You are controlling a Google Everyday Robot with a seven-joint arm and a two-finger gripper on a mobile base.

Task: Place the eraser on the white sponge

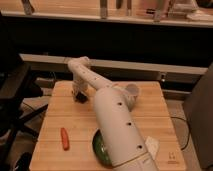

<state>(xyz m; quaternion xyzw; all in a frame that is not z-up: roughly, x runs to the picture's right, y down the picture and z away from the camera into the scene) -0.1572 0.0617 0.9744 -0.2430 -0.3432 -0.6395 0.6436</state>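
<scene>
the eraser (80, 97) was a small black block, roughly rectangular, at the tip of the gripper (78, 93), on the far left of the wooden table (55, 117). whether the gripper clenched it, i could not tell. a round green plate (100, 148) lay nearer.

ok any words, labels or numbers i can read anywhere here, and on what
No text can be read.
Small dark marks at the near right corner of the light wooden table: too blurred to read.
The gripper, at the table's far left, shows no label.
</scene>
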